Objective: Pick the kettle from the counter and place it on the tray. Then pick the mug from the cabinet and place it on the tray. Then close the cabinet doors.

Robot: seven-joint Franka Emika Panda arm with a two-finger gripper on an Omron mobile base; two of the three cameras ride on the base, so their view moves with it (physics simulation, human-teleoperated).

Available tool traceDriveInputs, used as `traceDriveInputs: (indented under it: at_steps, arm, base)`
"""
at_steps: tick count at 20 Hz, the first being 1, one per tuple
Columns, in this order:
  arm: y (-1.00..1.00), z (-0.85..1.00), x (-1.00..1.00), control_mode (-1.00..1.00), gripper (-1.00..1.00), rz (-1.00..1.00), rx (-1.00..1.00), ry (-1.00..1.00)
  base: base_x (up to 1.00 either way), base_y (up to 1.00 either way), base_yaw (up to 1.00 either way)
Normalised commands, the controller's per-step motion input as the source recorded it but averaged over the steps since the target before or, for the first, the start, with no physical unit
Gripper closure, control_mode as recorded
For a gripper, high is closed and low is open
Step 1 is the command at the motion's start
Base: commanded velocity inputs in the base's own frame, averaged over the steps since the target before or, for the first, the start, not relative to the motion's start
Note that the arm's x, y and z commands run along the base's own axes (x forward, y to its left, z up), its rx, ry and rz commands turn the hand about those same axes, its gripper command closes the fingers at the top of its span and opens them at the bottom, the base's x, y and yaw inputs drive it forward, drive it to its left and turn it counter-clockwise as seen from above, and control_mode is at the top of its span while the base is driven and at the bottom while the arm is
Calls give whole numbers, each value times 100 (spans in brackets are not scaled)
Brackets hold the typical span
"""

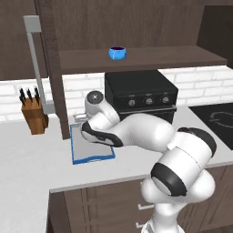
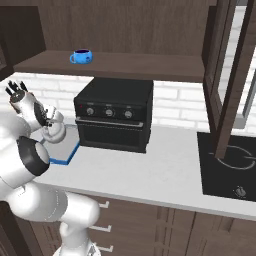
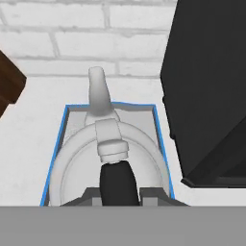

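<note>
The silver-grey kettle (image 3: 108,144) fills the hand view, its spout pointing toward the brick wall. My gripper (image 3: 118,194) is shut on its thin dark arched handle. The kettle (image 2: 54,133) hangs under my hand, low over the blue-rimmed tray (image 2: 66,151). In the hand view the tray rim (image 3: 139,105) frames the kettle; I cannot tell whether the kettle touches the tray. In the left base view my arm covers much of the tray (image 1: 93,157). The blue mug (image 1: 117,53) stands upright on the open cabinet's shelf (image 1: 173,57), also the mug (image 2: 81,56).
A black countertop oven (image 2: 114,115) stands right beside the tray. The knife block (image 1: 34,116) sits on the counter (image 1: 27,154) to the left. Both cabinet doors (image 2: 227,75) hang open, the other door (image 1: 52,68) left of the tray. A cooktop (image 2: 227,165) lies at the right.
</note>
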Motion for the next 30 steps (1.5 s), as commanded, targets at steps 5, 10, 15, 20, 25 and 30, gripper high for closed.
traceDriveInputs:
  at_steps: [5,10,15,20,25,30]
  arm:
    - [0,-7,23,-100,100,-14,-13,0]
    - [0,-6,19,-100,100,-5,-1,0]
    - [0,-13,18,-100,100,0,0,0]
    - [0,-20,16,-100,100,0,0,0]
    - [0,-21,19,-100,100,0,0,0]
    - [0,-14,25,-100,100,0,0,0]
  base:
    - [0,0,0]
    - [0,0,0]
    - [0,0,0]
    - [0,0,0]
    - [0,0,0]
    - [0,0,0]
